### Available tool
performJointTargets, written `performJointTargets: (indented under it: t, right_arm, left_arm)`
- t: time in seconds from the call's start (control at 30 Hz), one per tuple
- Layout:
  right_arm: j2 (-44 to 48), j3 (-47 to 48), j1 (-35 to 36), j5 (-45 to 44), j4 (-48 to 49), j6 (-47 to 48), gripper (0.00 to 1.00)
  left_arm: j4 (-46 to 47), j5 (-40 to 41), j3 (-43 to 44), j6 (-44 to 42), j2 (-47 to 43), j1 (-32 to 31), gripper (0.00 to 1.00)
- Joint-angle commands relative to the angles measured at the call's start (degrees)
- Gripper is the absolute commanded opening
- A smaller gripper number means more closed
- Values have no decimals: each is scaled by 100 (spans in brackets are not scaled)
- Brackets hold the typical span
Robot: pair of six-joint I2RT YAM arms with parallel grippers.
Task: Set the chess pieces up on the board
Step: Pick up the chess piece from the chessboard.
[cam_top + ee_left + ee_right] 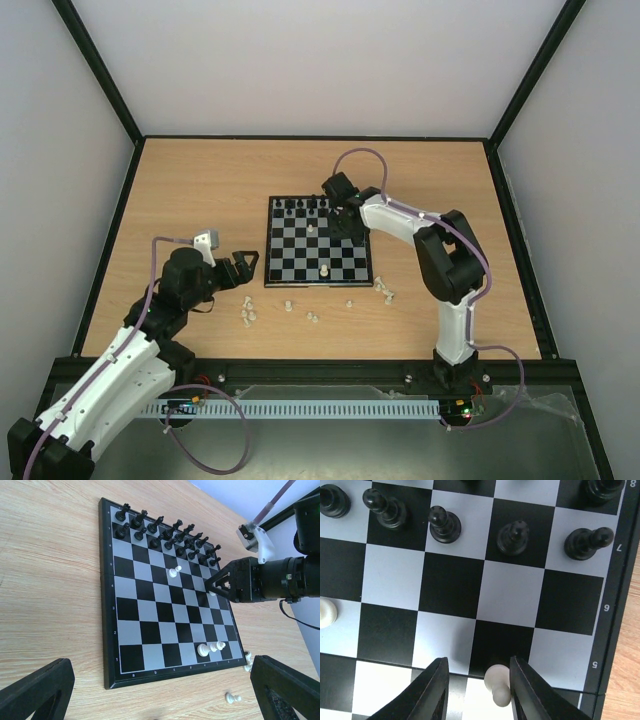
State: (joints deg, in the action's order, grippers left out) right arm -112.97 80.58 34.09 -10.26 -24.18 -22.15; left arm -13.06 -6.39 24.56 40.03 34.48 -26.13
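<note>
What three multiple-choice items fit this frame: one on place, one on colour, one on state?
1. The loose chess pieces lie: A) on the table by the near edge of the board; B) beyond its far edge; C) in a tray.
2. The piece between the fingers of the right gripper is: A) black; B) cream-white; C) red.
3. The left gripper is: A) open, empty; B) shut on a pawn; C) shut on the board.
Answers: 1 A, the top view shows them scattered just off the near edge. 2 B, the right wrist view shows a pale piece there. 3 A, its fingers stand wide apart with nothing between.
</note>
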Motion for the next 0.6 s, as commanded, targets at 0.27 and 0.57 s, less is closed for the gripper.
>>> performJointTargets:
  t: [0.27, 0.57]
  right_arm:
    - [-135, 142, -69, -175, -315, 44, 18]
    - [605, -621, -69, -313, -315, -36, 6]
  left_arm:
    - [5, 33, -72, -25, 5, -31, 100]
    - [93, -17, -141, -4, 30, -33, 99]
